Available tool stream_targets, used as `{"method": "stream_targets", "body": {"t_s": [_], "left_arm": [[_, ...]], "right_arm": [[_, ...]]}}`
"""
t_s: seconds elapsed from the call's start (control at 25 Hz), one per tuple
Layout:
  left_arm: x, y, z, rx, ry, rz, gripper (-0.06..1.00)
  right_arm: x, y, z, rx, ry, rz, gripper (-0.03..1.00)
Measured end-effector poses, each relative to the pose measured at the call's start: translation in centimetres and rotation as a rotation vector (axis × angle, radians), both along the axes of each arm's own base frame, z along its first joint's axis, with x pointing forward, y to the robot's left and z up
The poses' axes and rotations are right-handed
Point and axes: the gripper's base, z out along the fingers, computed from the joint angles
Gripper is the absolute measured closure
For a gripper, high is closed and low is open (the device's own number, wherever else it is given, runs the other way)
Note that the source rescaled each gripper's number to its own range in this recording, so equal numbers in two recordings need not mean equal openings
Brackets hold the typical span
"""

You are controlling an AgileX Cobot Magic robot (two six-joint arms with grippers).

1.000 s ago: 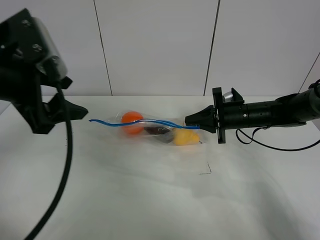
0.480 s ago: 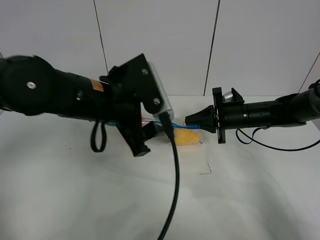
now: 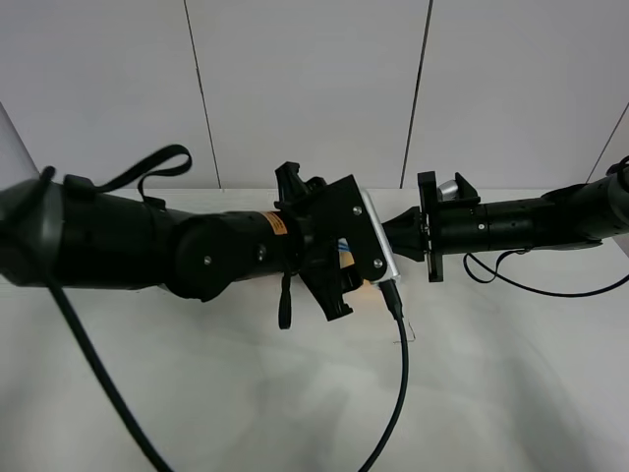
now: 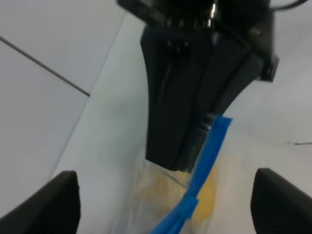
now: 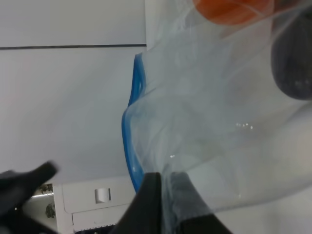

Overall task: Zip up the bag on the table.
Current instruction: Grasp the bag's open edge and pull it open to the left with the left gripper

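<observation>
The bag is mostly hidden by my left arm in the exterior high view; only a bit of blue zipper strip and yellow fruit shows. My left gripper is open, its fingertips wide apart on either side of the bag's right end. In the left wrist view the blue strip and yellow fruit lie between them. My right gripper is shut on the bag's right end, pinching clear plastic beside the strip. An orange fruit and a dark fruit show through.
The white table spreads wide around both arms. The left arm's black cable hangs down over the front of the table. A paneled wall stands behind.
My left arm has swung from the far left across the bag to its right end, close to the right gripper. The right gripper has held still on the bag.
</observation>
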Motion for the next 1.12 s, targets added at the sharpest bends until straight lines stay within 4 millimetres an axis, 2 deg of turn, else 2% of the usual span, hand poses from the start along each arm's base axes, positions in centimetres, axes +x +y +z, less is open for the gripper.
{"method": "stream_targets", "body": {"t_s": [0.28, 0.36, 0.6, 0.72, 0.92, 1.12], "left_arm": [[-0.1, -1.4, -2.7, 0.043, -0.036, -0.026, 0.01], [0.0, -1.5, -3.1, 0.042, -0.053, -0.025, 0.09], [0.1, -1.5, -3.3, 0.034, -0.069, -0.016, 0.43], [0.1, -1.4, -3.2, 0.04, -0.083, -0.017, 0.54], [0.2, -1.4, -3.2, 0.07, -0.113, -0.029, 0.63], [0.2, -1.4, -3.2, 0.066, -0.112, -0.017, 0.64]], "right_arm": [[0.0, 0.0, 0.0, 0.0, 0.0, 0.0, 0.97], [0.0, 0.0, 0.0, 0.0, 0.0, 0.0, 0.97], [0.0, 0.0, 0.0, -0.001, 0.001, 0.001, 0.97], [-0.1, 0.0, 0.0, -0.005, 0.001, 0.006, 0.97], [-0.1, 0.0, -0.1, -0.009, 0.001, 0.01, 0.97], [-0.1, 0.0, -0.1, -0.01, 0.001, 0.011, 0.97]]}}
